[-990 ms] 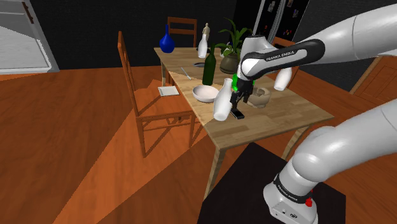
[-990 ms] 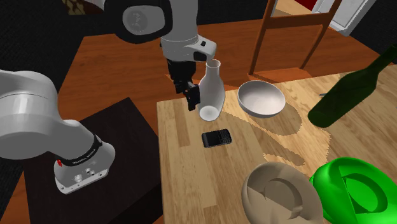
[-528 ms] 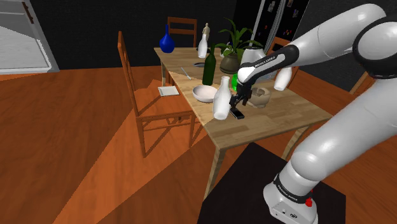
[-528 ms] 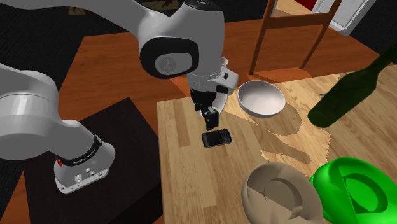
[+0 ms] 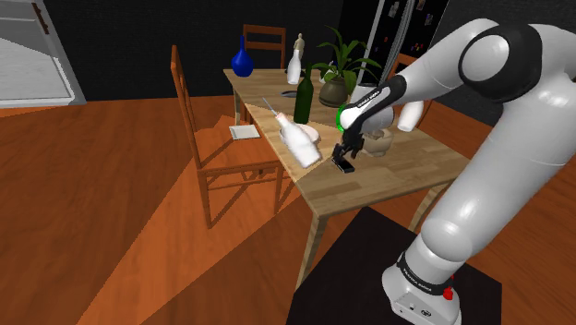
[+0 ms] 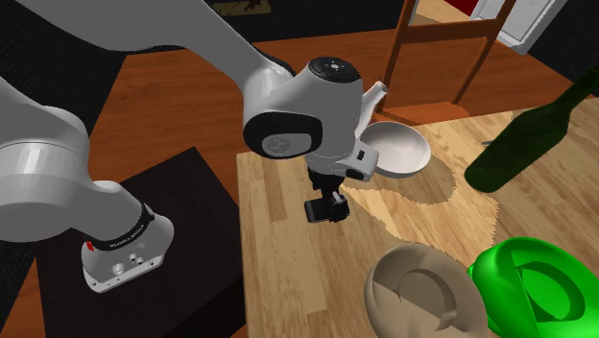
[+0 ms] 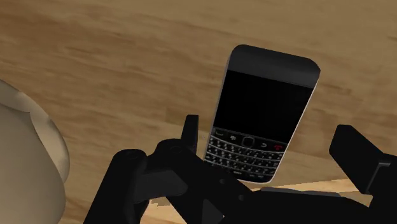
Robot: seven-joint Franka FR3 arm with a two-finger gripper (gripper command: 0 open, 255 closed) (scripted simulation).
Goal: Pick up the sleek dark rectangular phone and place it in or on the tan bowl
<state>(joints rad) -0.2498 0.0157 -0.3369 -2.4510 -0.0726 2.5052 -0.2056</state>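
Straddling the dark rectangular phone (image 7: 266, 105), the end effector (image 6: 330, 205) hangs low over the wooden bench (image 6: 278, 278) with its black fingers (image 7: 189, 132) spread wide. In the wrist view one finger stands on each side of the phone's keypad end, one close to its long edge and the other well clear, and neither clasps it. The phone lies flat on the bench, screen up, with its keypad end toward the end effector. In the second exterior view it sits near the bench's edge, on the side of the black stand (image 6: 182, 192). It lies between a white bowl (image 6: 401, 149) and the tan bowl (image 6: 422, 293), apart from both. The tan bowl sits toward that view's lower right, with a bright green object (image 6: 533, 288) just beside it. In the shoulder view a white bottle (image 5: 297, 143) leans steeply across the white bowl, its neck pointing to that view's upper left. A dark green bottle (image 5: 303, 100) stands upright just beyond it. Farther back on the bench are a potted plant (image 5: 332, 83), a blue vase (image 5: 242, 61) and another white bottle (image 5: 294, 66). A wooden chair (image 5: 198, 138) stands at the bench's side toward the shoulder view's left.
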